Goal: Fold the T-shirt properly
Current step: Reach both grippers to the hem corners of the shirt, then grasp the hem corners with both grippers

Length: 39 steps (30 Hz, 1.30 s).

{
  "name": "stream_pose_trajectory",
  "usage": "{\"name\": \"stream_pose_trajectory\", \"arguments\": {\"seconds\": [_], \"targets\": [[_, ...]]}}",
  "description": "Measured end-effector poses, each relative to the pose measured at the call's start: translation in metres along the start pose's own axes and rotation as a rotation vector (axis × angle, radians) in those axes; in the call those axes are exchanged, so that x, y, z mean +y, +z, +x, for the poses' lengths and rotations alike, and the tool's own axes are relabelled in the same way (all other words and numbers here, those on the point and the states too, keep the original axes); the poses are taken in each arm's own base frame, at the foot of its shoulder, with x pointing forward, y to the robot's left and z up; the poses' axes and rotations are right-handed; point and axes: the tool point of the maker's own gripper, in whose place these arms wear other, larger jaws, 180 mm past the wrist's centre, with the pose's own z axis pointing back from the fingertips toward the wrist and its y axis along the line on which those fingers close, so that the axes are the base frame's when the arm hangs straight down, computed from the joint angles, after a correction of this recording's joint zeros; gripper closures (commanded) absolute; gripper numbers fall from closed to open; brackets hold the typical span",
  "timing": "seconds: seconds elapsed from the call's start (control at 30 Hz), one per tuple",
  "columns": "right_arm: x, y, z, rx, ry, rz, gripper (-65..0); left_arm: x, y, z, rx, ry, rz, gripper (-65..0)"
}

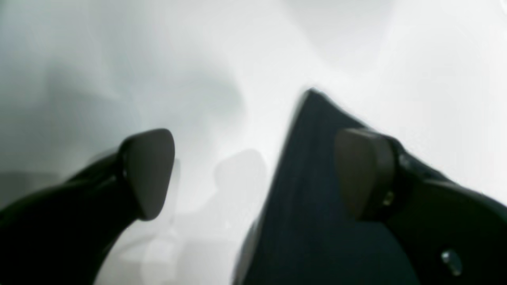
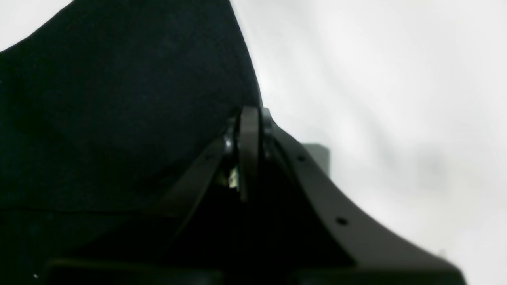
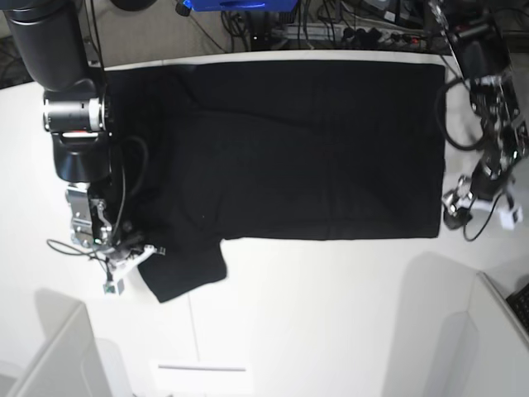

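The black T-shirt [image 3: 314,149] lies spread flat on the white table [image 3: 331,314], plain face up, with one sleeve [image 3: 186,269] sticking out at the lower left. My right gripper [image 3: 139,251] is at that sleeve's left edge. In the right wrist view its fingers [image 2: 248,150] are pressed together at the edge of the black cloth [image 2: 119,118]. My left gripper [image 3: 457,208] is by the shirt's right edge near its lower right corner. In the left wrist view it [image 1: 257,170] is open, with a corner of the cloth [image 1: 309,190] lying under its right finger [image 1: 364,170].
Cables and a blue object [image 3: 240,5] lie beyond the table's far edge. White panels stand at the lower left [image 3: 50,356] and lower right [image 3: 496,347] corners. Bare white table runs along the near side of the shirt.
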Motion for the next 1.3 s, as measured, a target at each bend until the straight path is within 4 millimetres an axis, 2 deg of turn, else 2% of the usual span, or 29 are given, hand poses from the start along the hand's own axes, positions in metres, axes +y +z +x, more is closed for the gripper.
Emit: {"name": "stream_pose_trajectory", "arguments": {"seconds": [0.17, 0.2, 0.3, 0.4, 0.53, 0.7, 0.83, 1.3], "targets": [[0.000, 0.000, 0.001, -0.002, 0.000, 0.000, 0.0, -0.005, -0.037, -0.003, 0.081, 0.013, 0.018, -61.4], [0.000, 0.000, 0.000, -0.001, 0.000, -0.001, 0.0, -0.012, -0.042, -0.002, 0.096, 0.009, 0.009, -61.4], [0.000, 0.000, -0.001, 0.000, -0.004, 0.002, 0.0, -0.028, -0.059, 0.000, 0.143, -0.059, 0.014, -61.4], [0.001, 0.000, 0.000, 0.000, -0.003, 0.003, 0.0, -0.034, -0.069, 0.001, 0.149, -0.148, 0.042, -61.4], [0.001, 0.000, 0.000, -0.001, -0.002, 0.003, 0.0, -0.036, -0.073, -0.002, 0.139, -0.185, 0.052, -60.2], [0.000, 0.000, 0.001, 0.002, 0.000, 0.004, 0.0, -0.038, -0.072, -0.009, 0.121, -0.201, 0.043, -53.0], [0.001, 0.000, 0.001, 0.004, -0.001, 0.004, 0.0, -0.047, -0.072, -0.015, 0.119, -0.208, 0.026, -52.5], [0.001, 0.000, 0.001, 0.004, -0.001, 0.004, 0.0, -0.056, -0.075, -0.019, 0.117, -0.201, 0.009, -52.3]]}}
